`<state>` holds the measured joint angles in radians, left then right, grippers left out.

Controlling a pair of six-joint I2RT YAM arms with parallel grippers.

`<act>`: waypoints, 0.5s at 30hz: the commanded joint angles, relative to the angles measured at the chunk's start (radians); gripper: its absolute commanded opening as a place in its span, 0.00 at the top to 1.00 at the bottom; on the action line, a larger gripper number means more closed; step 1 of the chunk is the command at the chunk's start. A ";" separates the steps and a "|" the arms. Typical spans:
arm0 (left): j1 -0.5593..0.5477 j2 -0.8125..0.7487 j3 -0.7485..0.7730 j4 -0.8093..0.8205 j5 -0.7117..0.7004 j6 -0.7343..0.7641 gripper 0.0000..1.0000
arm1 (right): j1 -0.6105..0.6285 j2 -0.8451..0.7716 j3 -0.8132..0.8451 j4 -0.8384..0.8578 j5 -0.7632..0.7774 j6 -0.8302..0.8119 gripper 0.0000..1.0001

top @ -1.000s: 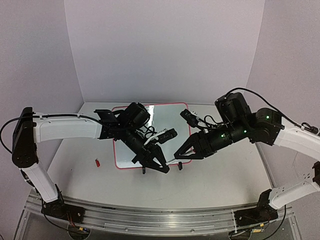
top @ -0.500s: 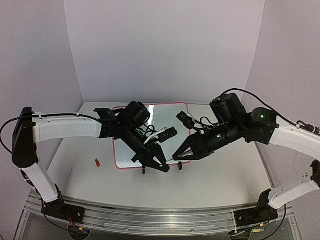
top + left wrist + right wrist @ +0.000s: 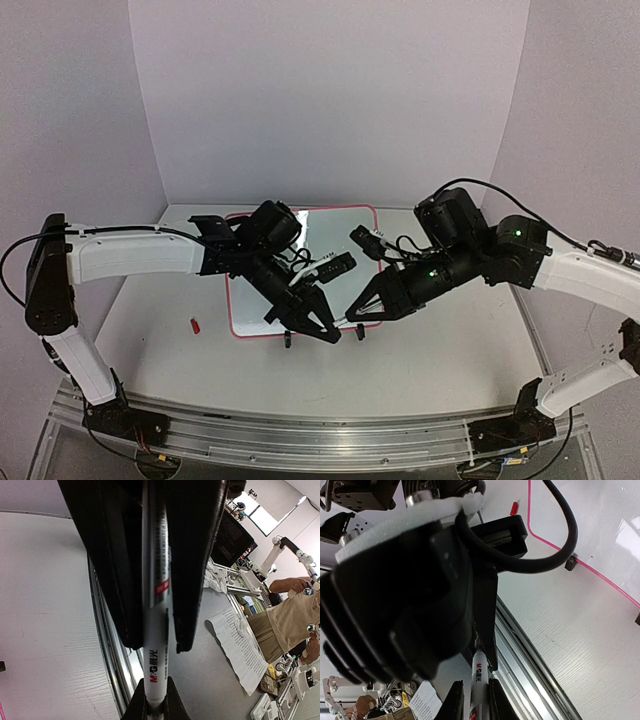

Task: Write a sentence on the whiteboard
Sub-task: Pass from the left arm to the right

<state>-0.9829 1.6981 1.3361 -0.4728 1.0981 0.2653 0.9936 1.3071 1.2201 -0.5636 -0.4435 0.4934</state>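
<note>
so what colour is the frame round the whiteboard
Pink-red, a thin line edging the whiteboard; it shows best in the right wrist view.

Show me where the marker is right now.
Top view: centre, at the whiteboard's near edge. The left end effector clamps the marker; the right end effector pinches its free end.

**"M&G" on the marker**

In the left wrist view, the white plastic marker barrel [image 3: 156, 667] carries the brand "M&G" followed by two Chinese characters, printed lengthwise. A small red label higher up the barrel is too blurred to read. The right wrist view shows "M&G" on it too. The print on the white paper sheet [image 3: 239, 647] is illegible.
</note>
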 commanded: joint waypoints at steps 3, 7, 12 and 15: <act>-0.004 0.008 0.049 0.005 0.016 0.013 1.00 | 0.000 0.007 0.041 0.007 -0.001 -0.017 0.98; -0.004 -0.008 0.044 0.022 0.000 0.003 0.83 | 0.000 -0.007 0.030 0.008 0.020 -0.017 1.00; -0.004 -0.064 0.016 0.068 -0.096 -0.054 0.05 | -0.001 -0.061 -0.003 0.013 0.098 -0.033 1.00; -0.004 -0.135 -0.043 0.110 -0.247 -0.121 0.00 | 0.000 -0.115 -0.032 0.013 0.163 -0.047 1.00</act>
<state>-0.9829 1.6878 1.3349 -0.4424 1.0252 0.2266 0.9932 1.2797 1.2118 -0.5661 -0.3705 0.4753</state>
